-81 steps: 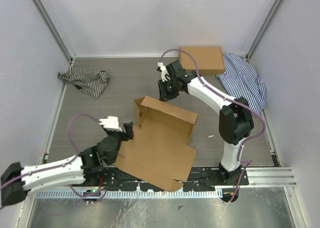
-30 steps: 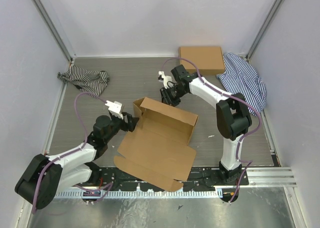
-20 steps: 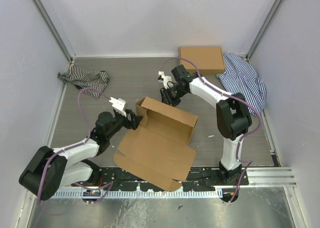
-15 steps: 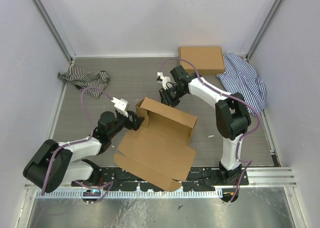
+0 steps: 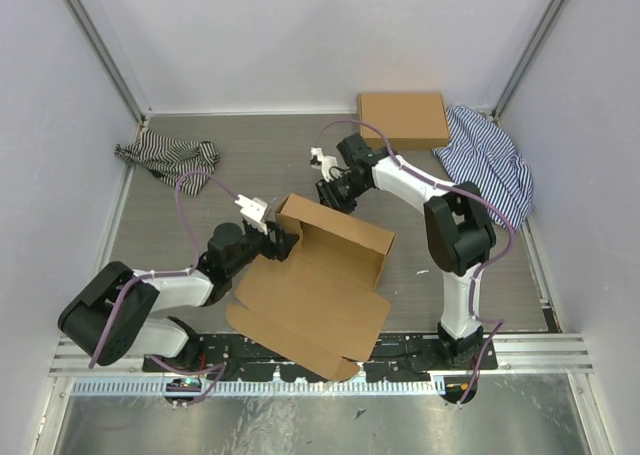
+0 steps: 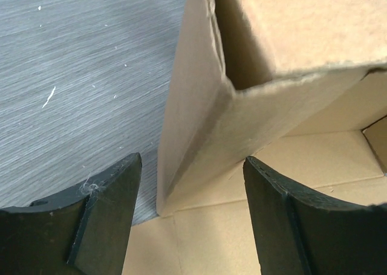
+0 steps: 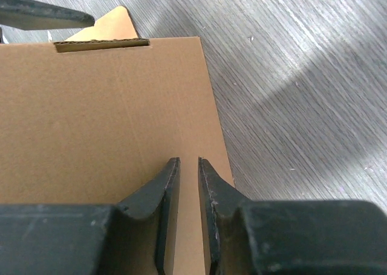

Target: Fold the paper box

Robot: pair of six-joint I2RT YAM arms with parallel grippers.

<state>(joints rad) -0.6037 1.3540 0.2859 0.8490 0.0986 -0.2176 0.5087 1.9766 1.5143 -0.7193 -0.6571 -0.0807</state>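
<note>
The paper box [image 5: 310,300] lies open at the table's middle, its big panel flat and its back wall [image 5: 345,230] standing. My left gripper [image 5: 283,237] is at the box's left corner. In the left wrist view it [image 6: 192,160] is wide open and straddles the upright corner flap [image 6: 205,106] without touching it. My right gripper [image 5: 333,197] is behind the back wall's left end. In the right wrist view its tips [image 7: 188,161] are a narrow gap apart over the wall's outer face [image 7: 103,118], with nothing between them.
A neat closed cardboard box [image 5: 403,119] sits at the back right, next to a blue striped cloth [image 5: 490,160]. A black-and-white striped cloth [image 5: 170,160] lies at the back left. Enclosure walls ring the table.
My left arm has swung forward and right until its open jaws straddle the box's left corner. The right gripper has come down slightly and closer to the back wall.
</note>
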